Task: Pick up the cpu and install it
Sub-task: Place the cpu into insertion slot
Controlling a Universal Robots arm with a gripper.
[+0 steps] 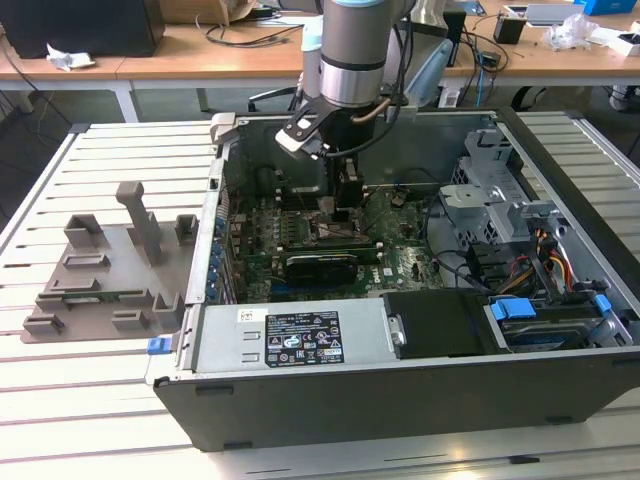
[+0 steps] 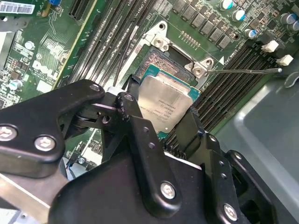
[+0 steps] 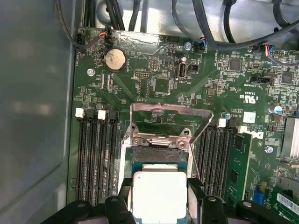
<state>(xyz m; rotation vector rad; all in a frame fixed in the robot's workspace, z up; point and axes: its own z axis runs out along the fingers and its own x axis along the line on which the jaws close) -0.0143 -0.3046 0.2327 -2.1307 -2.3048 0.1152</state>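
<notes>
Open computer case (image 1: 400,400) lying on a slatted table (image 1: 100,420), centre of the exterior view. Robot arm (image 1: 350,50) reaching down from the upper centre into the case. Gripper (image 1: 340,205) low over the green circuit board (image 1: 400,262).

In both wrist views, black fingers (image 3: 124,196) pressed against two opposite edges of the cpu (image 3: 160,193): clamped on it, not apart. Cpu silver-topped with a thin green edge, held just above the socket (image 3: 161,153) and covering only part of it. Dark pin field bare beyond the chip. Metal bracket (image 3: 168,107) swung up and open past the socket.

Judged risks:
- Bent socket pins if lowered tilted or off-centre, with the chip not yet squarely over the opening.
- Wrong corner orientation, not checkable here.
- Fingertips striking the socket frame or the memory slots (image 3: 96,158) close alongside.
- Slipping of the smooth metal lid under too light a squeeze, then a drop onto the pins.

Containers:
- Case holding the circuit board, plus a grey drive cage (image 1: 500,190) and coloured cables (image 1: 555,260) on the exterior view's right.
- Socket with nothing seated in it.
- Grey tray (image 1: 110,270) with upright blocks at the left middle of the exterior view, just beside the case on the table. Contents of its slots too small to tell.
</notes>
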